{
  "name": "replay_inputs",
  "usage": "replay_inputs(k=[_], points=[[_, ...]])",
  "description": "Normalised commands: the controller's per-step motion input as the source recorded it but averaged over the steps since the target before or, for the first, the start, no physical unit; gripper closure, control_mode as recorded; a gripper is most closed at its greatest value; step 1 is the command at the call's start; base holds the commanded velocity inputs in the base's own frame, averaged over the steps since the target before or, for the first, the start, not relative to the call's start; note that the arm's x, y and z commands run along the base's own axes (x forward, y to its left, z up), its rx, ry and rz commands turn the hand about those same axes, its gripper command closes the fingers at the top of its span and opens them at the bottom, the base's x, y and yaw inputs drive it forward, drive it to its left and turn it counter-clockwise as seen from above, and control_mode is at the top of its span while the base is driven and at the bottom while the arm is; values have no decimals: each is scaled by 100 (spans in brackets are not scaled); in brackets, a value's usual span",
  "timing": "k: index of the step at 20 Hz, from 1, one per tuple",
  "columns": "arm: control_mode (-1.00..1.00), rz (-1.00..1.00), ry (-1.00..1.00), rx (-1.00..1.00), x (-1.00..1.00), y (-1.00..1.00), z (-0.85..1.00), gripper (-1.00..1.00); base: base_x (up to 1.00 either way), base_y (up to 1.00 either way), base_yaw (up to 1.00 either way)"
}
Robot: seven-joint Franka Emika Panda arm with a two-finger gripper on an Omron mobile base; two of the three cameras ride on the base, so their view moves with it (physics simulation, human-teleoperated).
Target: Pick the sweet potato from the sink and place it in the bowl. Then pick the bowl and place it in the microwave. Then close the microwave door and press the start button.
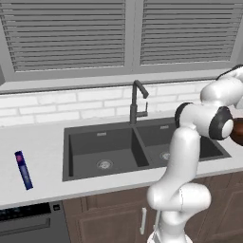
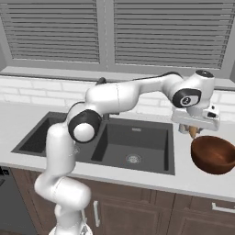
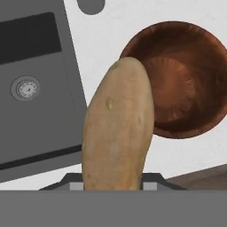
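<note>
Sink set in white counter, dark double basin, round drain in each. Tall dark faucet just behind sink, at divider. Blue packaged bar lying on counter, well left of sink. White arm in front of sink's right basin. Reddish-brown bowl right of sink, cut by frame edge.

White counter holds the dark sink; a blue packaged bar lies left; the bowl sits right.
</note>
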Motion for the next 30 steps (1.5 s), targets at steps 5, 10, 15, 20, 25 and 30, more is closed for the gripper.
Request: replay_inputs(k=[5,10,15,20,25,30], points=[[-100,0,0,-12,-17,15,-10,100,0,0,0],[-100,0,-3,-34,-15,19,-59,100,0,0,0],[-100,0,-6,-31,2,12,-58,100,0,0,0],[-100,0,0,1,11,-33,-24,100,0,0,0],[-100,0,1,4,7,-38,0,100,0,0,0],[-100,0,0,0,26,-15,-4,100,0,0,0]])
